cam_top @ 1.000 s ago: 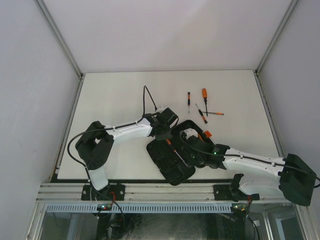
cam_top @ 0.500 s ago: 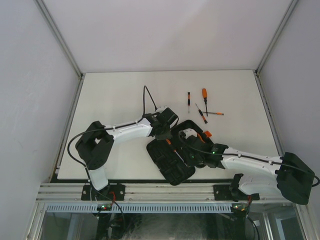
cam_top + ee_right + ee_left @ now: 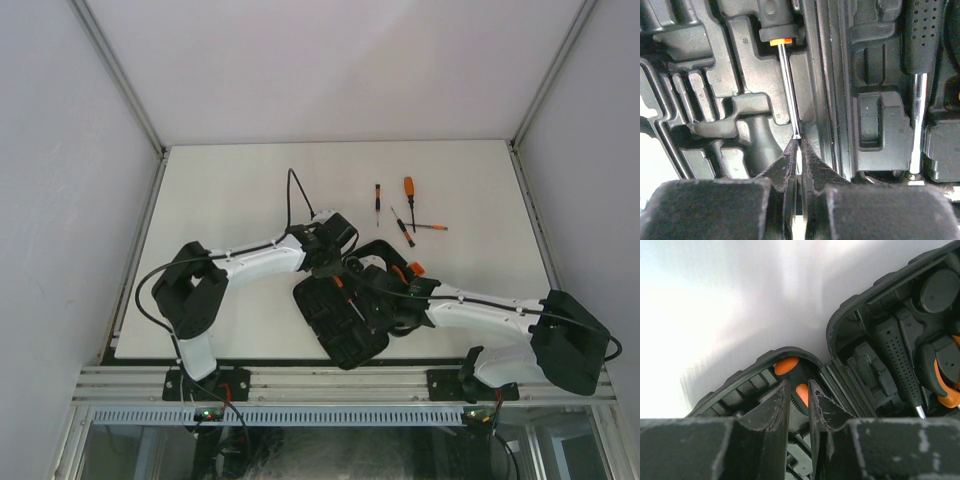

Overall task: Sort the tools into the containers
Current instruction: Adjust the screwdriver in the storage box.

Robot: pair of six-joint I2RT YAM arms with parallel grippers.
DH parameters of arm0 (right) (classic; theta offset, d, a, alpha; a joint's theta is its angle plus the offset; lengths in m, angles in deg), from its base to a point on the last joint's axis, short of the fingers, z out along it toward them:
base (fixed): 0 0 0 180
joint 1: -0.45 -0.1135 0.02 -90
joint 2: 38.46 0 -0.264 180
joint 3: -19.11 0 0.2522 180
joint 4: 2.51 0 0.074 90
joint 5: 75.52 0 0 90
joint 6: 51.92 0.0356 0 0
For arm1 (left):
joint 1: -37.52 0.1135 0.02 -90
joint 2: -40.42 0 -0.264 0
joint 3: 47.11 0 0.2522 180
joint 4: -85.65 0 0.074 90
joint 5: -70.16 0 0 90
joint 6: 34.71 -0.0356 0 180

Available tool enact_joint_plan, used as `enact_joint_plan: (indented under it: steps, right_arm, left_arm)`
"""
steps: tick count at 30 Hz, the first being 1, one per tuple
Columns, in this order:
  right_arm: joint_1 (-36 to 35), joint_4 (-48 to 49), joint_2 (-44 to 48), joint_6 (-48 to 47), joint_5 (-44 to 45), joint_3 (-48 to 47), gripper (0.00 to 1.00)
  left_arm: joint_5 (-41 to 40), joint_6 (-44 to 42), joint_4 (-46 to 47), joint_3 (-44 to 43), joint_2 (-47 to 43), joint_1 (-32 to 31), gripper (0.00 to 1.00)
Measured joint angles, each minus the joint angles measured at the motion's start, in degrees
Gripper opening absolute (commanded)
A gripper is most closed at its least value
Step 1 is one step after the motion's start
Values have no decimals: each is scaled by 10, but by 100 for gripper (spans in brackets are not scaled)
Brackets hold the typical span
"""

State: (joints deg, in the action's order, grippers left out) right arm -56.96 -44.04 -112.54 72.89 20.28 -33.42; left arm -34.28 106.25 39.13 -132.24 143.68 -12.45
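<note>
While left gripper (image 3: 799,390) and right gripper (image 3: 799,150) crowd the case (image 3: 340,347) | screwdrivers (image 3: 408,188) beyond

Your left arm (image 3: 262,262) and right arm (image 3: 490,318) are white links with black joints. A black cable (image 3: 291,190) loops over the left arm, and the left tool (image 3: 798,386) has scuffed dark fingers (image 3: 772,412).

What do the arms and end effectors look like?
Left arm and right arm: white links between bulky black joint housings. A black cable loops off the left arm; another runs along the right. Left end effector and right end effector: two black tapered fingers each, the left's scuffed with pale scratches.
</note>
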Motion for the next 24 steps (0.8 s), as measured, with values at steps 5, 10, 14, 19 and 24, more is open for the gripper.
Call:
enact_joint_plan:
  steps: [5,10,14,19,24]
  right_arm:
    - [1,-4,-13,8,-2,-8,0]
    - [5,-7,-29,16,-8,-14,0]
    - [11,-12,-45,18,-19,-23,0]
    - [13,-17,-68,26,-28,-33,0]
    - [13,-19,-91,37,-39,-48,0]
  left_arm:
    - [-3,0,2,0,0,0,24]
    - [-4,0,5,0,0,0,21]
    - [-4,0,2,-6,3,0,18]
    - [-5,-1,0,-12,6,2,17]
    - [-5,-4,3,-12,6,4,16]
